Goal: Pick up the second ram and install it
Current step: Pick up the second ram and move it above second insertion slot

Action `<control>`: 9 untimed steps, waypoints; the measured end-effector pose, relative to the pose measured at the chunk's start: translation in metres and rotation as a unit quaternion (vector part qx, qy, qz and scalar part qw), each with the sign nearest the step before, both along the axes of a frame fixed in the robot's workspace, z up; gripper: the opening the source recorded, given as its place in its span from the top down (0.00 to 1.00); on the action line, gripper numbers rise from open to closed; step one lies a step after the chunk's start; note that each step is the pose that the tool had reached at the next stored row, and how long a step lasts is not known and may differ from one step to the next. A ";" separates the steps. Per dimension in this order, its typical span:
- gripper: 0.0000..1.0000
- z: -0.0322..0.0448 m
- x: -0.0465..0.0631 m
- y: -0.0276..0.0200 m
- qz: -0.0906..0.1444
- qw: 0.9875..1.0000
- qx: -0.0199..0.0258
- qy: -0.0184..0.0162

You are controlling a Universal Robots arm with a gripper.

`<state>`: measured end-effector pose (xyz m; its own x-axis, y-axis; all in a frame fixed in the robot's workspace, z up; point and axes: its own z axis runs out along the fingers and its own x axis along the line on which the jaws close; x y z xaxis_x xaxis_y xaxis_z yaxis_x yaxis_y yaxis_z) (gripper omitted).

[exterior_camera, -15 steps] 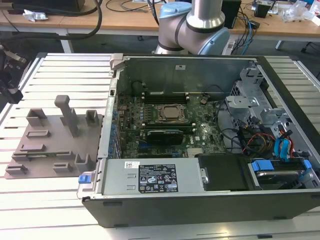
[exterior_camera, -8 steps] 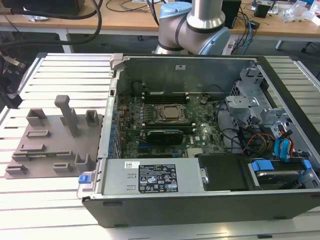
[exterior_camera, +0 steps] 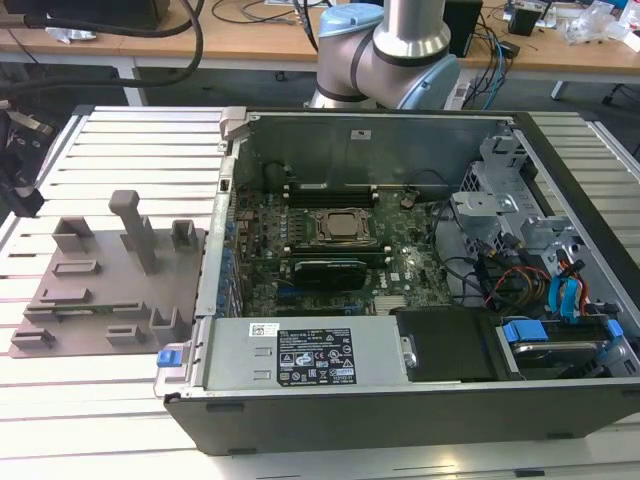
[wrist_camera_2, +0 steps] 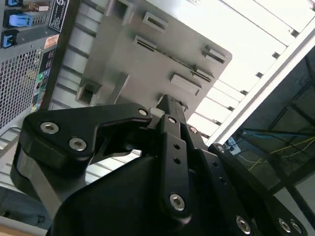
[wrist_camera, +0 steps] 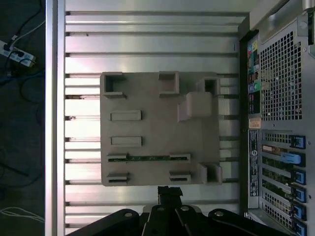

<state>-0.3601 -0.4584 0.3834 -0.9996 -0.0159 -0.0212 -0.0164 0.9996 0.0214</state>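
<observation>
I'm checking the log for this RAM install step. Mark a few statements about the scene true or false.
1. The second ram lies in slots on the grey tray. True.
2. The gripper holds the second ram. False: the ram lies in the tray, apart from the gripper.
3. The grey tray sits inside the computer case. False: it rests on the slatted table beside the case.
4. The computer case is open, its motherboard showing. True.
</observation>
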 end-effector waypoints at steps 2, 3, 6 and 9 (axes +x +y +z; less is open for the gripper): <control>0.90 0.0000 0.000 0.0000 0.033 0.999 0.000 0.000; 0.90 0.0000 0.000 0.0000 0.045 0.999 0.000 0.000; 0.90 0.0000 0.000 0.0000 0.085 0.996 0.000 0.000; 0.90 0.0000 0.000 0.0000 0.127 0.992 0.000 0.000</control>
<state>-0.3601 -0.4584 0.3835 -0.9632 -0.2679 -0.0211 -0.2683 0.9631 0.0213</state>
